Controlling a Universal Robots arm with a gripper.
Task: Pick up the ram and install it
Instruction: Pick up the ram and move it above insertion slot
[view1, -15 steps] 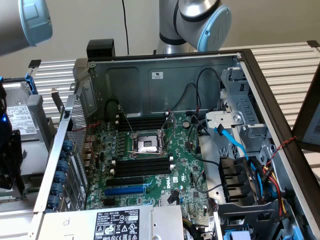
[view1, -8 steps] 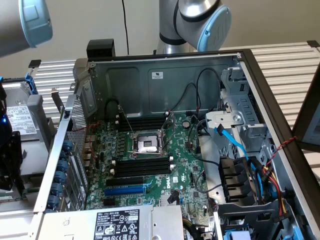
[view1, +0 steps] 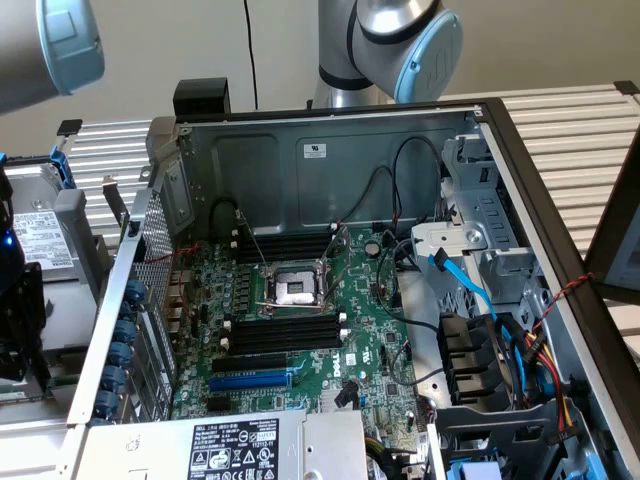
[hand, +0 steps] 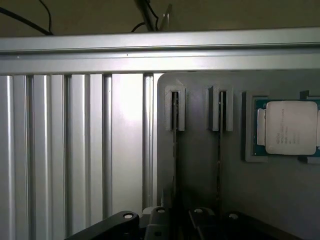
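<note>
Ribbed aluminium tabletop (hand: 65, 150) carries a grey holder (hand: 197, 170) where the ram (hand: 175, 145) stands on edge near your gripper (hand: 178, 216), whose opening cannot be told; centre squarely over that thin edge, clear of the neighbouring stick (hand: 220, 150).

The ram sticks (hand: 174, 150) stand edge-on in their grey holder (hand: 200, 165), faces hidden, one end of each lost behind the claw (hand: 179, 220), itself cut by the picture's edge. The processor chip (hand: 291, 127) beside them is cropped too. Over the computer case (view1: 260, 170), the arm (view1: 395, 30) runs out of frame.
</note>
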